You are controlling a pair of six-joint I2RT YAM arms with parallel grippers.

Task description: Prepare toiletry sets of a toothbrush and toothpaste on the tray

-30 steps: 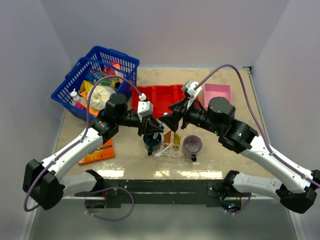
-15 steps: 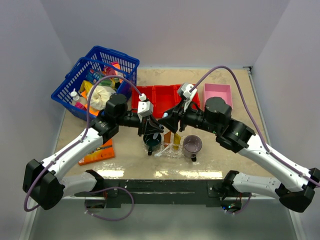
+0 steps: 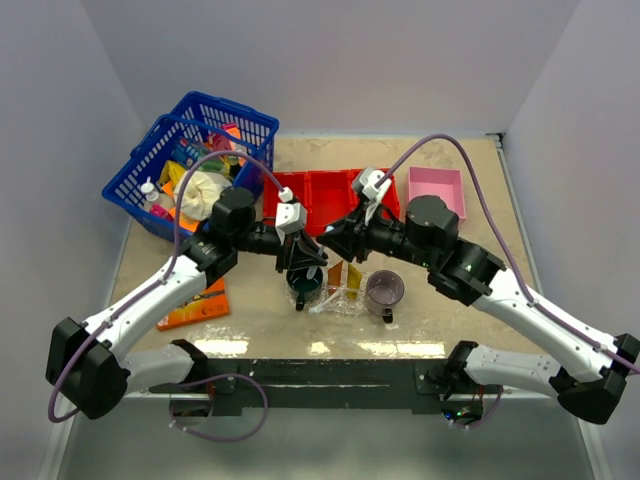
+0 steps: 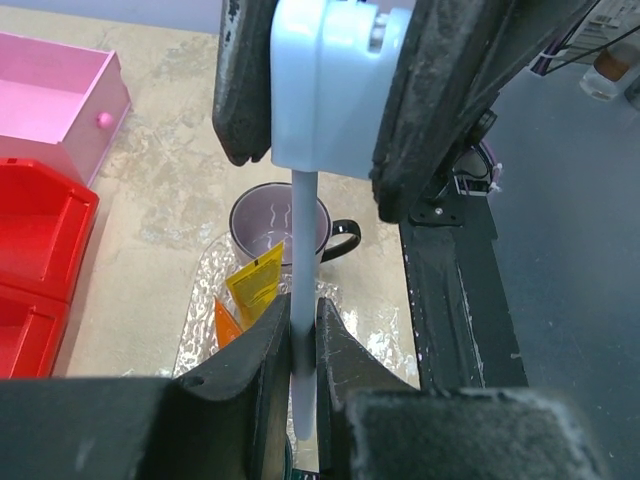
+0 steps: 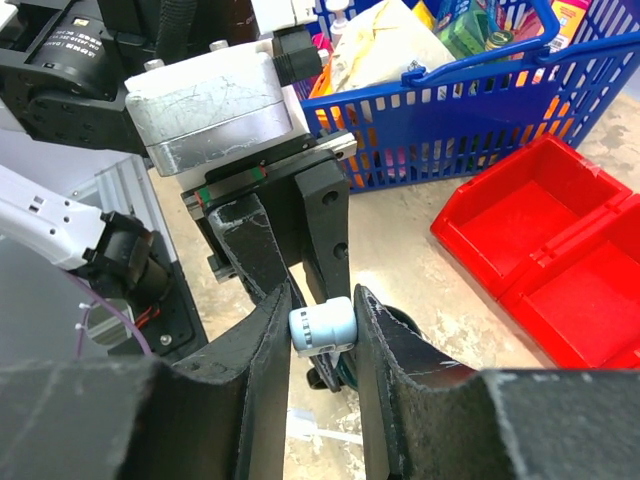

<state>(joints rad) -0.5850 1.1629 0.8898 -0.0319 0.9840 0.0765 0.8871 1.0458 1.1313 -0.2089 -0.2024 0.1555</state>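
A white toothbrush (image 4: 303, 250) with a pale blue cap (image 5: 322, 326) hangs above the clear tray (image 3: 362, 303). My left gripper (image 4: 303, 345) is shut on its thin handle. My right gripper (image 5: 322, 300) faces it from the right, both fingers pressed against the cap. On the tray (image 4: 198, 335) lie an orange tube (image 4: 226, 322) and a yellow-orange tube (image 4: 258, 282). A second white toothbrush (image 3: 322, 302) lies at the tray's near left edge. From above, the two grippers meet over the tray's far left side and partly hide the held brush.
A purple mug (image 3: 384, 290) stands right of the tray and a dark teal mug (image 3: 303, 288) left of it. Behind are a red compartment bin (image 3: 320, 192), a pink box (image 3: 436, 190) and a full blue basket (image 3: 195, 160). An orange flat pack (image 3: 195, 305) lies at the left.
My right arm has moved left towards the left gripper, and its fingers have closed in on the toothbrush cap. The left arm has stayed still with the brush.
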